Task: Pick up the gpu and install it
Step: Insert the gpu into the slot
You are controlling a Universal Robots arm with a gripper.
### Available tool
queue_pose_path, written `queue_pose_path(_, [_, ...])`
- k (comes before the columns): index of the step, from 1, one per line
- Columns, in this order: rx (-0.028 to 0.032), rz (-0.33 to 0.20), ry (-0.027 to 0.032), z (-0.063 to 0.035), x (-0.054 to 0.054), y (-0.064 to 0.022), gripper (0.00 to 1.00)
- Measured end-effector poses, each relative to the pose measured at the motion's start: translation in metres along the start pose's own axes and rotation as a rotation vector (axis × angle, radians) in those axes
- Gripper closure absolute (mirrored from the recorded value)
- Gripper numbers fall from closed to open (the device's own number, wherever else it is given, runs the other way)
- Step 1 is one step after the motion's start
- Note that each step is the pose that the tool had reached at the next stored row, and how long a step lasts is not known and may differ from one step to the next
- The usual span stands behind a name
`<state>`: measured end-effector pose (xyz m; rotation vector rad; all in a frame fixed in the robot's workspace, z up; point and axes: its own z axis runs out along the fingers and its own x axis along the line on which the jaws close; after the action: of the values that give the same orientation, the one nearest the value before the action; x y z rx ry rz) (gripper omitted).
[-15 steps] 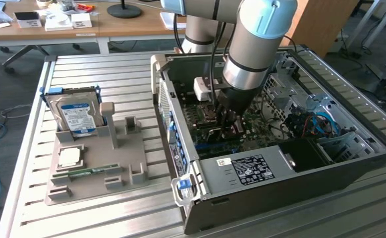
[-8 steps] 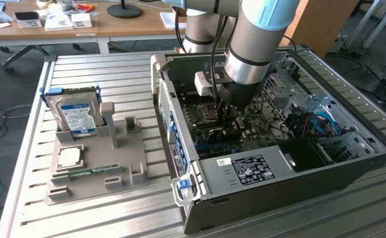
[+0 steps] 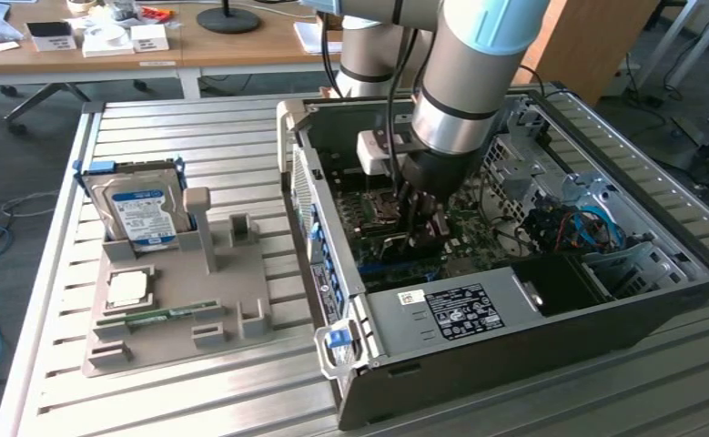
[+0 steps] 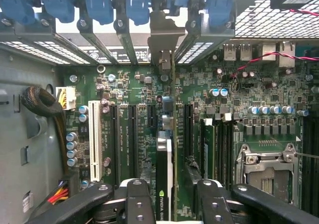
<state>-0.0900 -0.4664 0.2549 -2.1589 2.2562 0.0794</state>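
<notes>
from the wrist camera i see my gripper (image 4: 166,204) part open, with the gpu (image 4: 164,159) edge-on between its two black fingers (image 4: 137,201). the card stands upright over the green motherboard (image 4: 239,92), its silver bracket (image 4: 163,35) up against the rear slot openings. in the exterior view the arm (image 3: 463,82) reaches down into the open computer case (image 3: 645,273), with the hard drive (image 3: 142,211) well apart on the grey holder (image 3: 233,282).
</notes>
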Motion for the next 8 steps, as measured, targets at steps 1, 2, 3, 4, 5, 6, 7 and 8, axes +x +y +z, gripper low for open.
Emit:
queue_pose_path(1, [0.0000,0.000,0.0000,0.0000,-0.0002,0.0000,0.60])
queue_pose_path(2, [0.0000,0.000,0.0000,0.0000,-0.0002,0.0000,0.60])
queue_pose_path(3, [0.0000,0.000,0.0000,0.0000,-0.0002,0.0000,0.60])
queue_pose_path(4, [0.0000,0.000,0.0000,0.0000,-0.0002,0.0000,0.60])
queue_pose_path(5, [0.0000,0.000,0.0000,0.0000,-0.0002,0.0000,0.60])
queue_pose_path(6, [0.0000,0.000,0.0000,0.0000,-0.0002,0.0000,0.60])
queue_pose_path(7, [0.0000,0.000,-0.0001,0.0000,-0.0002,0.0000,0.60])
queue_pose_path(8, [0.0000,0.000,0.0000,0.0000,-0.0002,0.0000,0.60])
